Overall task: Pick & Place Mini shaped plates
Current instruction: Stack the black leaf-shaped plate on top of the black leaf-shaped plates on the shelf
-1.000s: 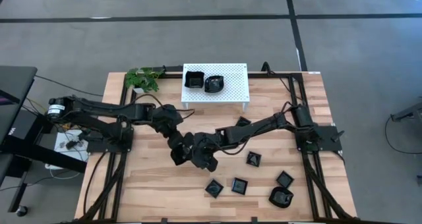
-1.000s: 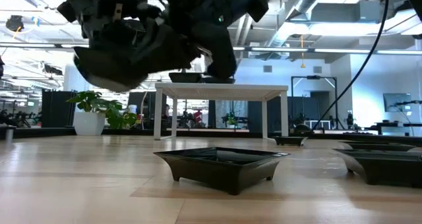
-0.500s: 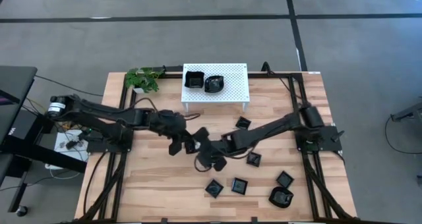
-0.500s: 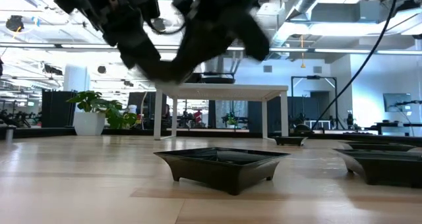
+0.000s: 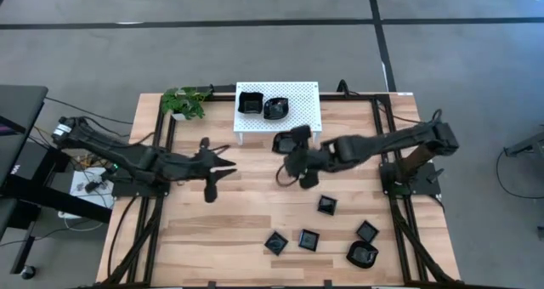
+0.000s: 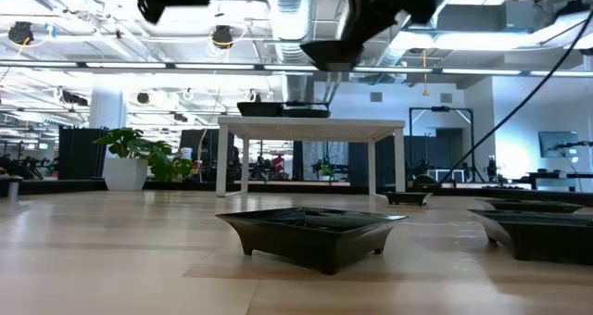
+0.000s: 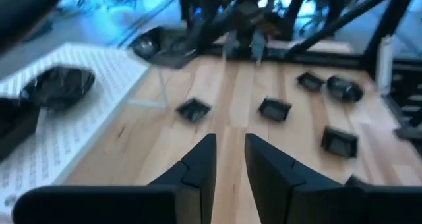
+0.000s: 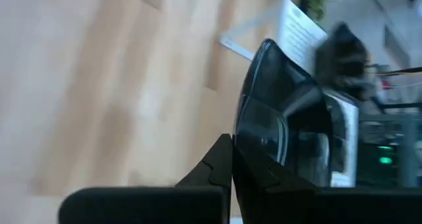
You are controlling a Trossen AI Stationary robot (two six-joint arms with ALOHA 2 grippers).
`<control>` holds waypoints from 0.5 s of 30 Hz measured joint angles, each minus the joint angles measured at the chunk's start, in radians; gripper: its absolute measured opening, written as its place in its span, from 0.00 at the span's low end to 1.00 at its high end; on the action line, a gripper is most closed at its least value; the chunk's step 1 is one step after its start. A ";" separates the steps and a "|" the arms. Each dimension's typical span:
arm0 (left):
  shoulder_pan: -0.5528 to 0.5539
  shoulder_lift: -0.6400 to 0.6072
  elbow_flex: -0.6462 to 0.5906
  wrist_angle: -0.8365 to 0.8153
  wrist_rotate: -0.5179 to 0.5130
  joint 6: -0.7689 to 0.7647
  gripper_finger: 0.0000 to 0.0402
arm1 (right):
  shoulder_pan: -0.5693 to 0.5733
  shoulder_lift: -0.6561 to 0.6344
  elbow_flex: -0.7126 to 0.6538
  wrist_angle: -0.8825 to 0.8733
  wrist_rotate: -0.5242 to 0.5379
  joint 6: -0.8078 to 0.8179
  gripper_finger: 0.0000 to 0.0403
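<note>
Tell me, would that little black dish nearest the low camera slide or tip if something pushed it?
Probably slide rather than tip: the black dish sits low and wide on the wooden table, its base narrower than its flared rim. It looks rigid and glossy, so likely slippery to pinch. The right hand carries a similar dish by its rim alone, which suggests they are light.

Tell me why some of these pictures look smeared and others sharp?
The high view is crisp and evenly lit. The low view is sharp on the nearest plate, with bright ceiling lights behind. The left wrist view is soft all over, its rack and far arm smeared. The right wrist view streaks the wood, while the held plate shows glossy glare.
</note>
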 joint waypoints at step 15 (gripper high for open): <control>-0.012 -0.001 -0.001 -0.003 -0.007 0.062 0.20 | -0.346 0.070 -0.050 0.339 -0.262 -0.231 0.00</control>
